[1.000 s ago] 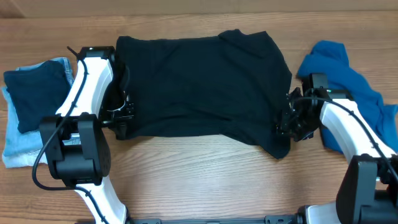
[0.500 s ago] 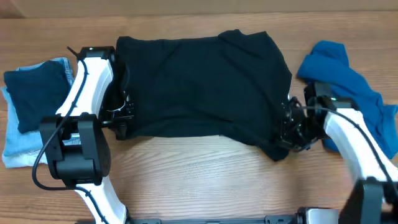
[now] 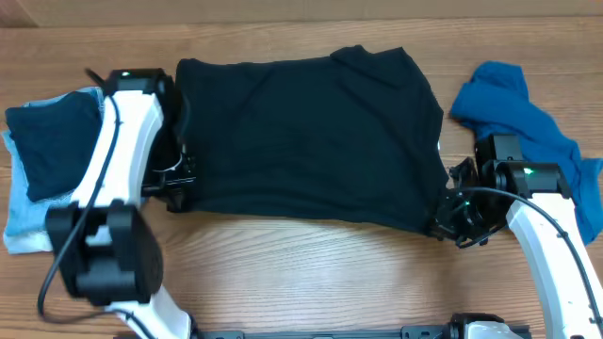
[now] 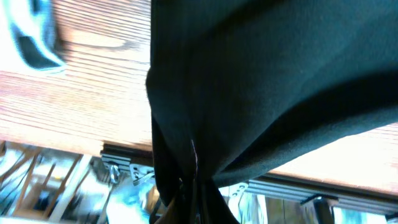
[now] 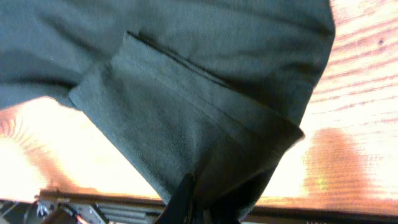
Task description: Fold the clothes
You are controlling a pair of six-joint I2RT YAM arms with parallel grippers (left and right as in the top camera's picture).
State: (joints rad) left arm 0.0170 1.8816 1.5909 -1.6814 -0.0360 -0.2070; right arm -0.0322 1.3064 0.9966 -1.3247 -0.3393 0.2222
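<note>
- Left gripper (image 3: 179,185) is clamped on the near left corner of the black shirt (image 3: 301,132), and the right gripper (image 3: 452,222) pinches its near right corner; in both wrist views cloth bunches between the jaws, likely so the hem lifts evenly
- The shirt lies spread mid-surface (image 3: 301,273), stretched between the grips, probably for spreading the near edge out flat
- Teal garment (image 3: 513,108) lies crumpled far right, apart from the shirt

Large black fabric shirt (image 3: 301,132) lies central on the wooden surface (image 3: 311,273). Left claw (image 3: 177,191) at its left edge; beyond, folded navy cloth (image 3: 52,141) atop light-blue denim jeans (image 3: 21,226). Right claw (image 3: 450,222) at its near-right corner; beyond, crumpled teal-blue garment (image 3: 513,104).
</note>
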